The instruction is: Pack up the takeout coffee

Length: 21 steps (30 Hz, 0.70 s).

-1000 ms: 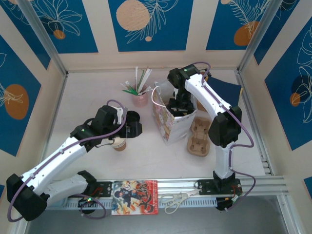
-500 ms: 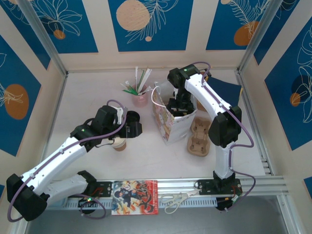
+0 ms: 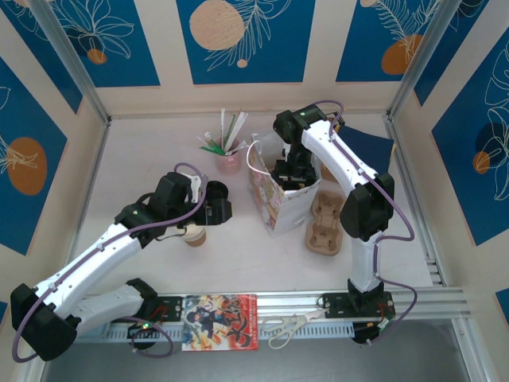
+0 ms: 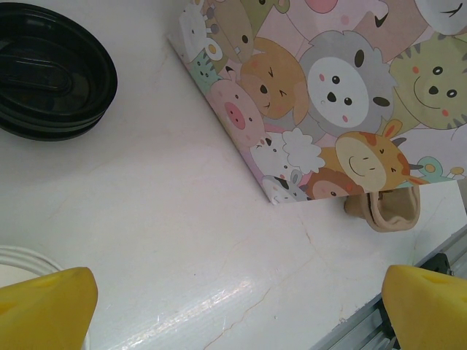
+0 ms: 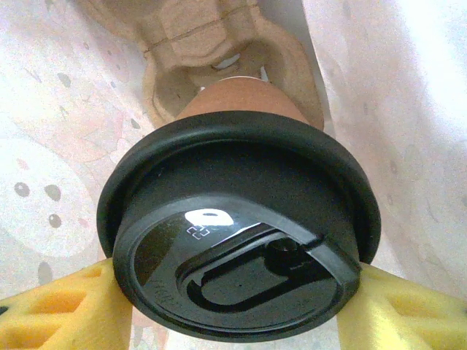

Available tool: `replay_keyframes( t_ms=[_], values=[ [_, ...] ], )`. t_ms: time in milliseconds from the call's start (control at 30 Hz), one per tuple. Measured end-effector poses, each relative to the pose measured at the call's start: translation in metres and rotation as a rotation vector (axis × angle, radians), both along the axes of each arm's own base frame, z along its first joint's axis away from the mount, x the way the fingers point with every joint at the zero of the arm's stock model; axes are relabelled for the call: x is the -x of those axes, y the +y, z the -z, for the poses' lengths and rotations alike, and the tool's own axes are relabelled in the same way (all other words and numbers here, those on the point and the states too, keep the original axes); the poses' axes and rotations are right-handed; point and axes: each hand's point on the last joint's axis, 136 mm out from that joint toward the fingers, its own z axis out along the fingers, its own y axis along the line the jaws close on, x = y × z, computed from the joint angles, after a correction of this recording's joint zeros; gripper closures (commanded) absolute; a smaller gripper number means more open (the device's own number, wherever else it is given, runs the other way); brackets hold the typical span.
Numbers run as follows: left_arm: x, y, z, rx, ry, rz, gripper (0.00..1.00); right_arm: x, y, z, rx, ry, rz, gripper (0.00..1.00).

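**Lidded cup in the bag, open cup on the bench**

Your right tool (image 5: 233,306) is down inside the animal-print bag (image 3: 272,208). Its yellow pads (image 5: 58,310) press on either side of the black lid (image 5: 241,219) of a brown lidded cup (image 5: 241,98). Below that cup a cardboard carrier (image 5: 211,36) lies in the bag; you cannot tell whether the cup's base sits in a well. Your left tool (image 4: 233,306) stands wide apart, gripping nothing. The open cup (image 3: 195,235) is upright on the bench (image 3: 143,159), just beside the tool's left finger. A stack of black lids (image 4: 55,73) lies near the bag. A second carrier (image 3: 324,223) rests just beside the bag, and a pink cup (image 3: 229,161) holds straws.
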Motion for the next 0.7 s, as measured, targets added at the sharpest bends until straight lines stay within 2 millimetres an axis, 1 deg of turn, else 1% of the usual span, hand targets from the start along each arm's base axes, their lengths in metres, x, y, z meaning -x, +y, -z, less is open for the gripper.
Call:
replay_keyframes(
  t_ms=[700],
  values=[
    [-0.0003,-0.0002,0.0014,-0.003,0.004,0.0,0.0,-0.0017,0.0031,-0.0037,-0.008,-0.015,-0.006,0.36]
  ],
)
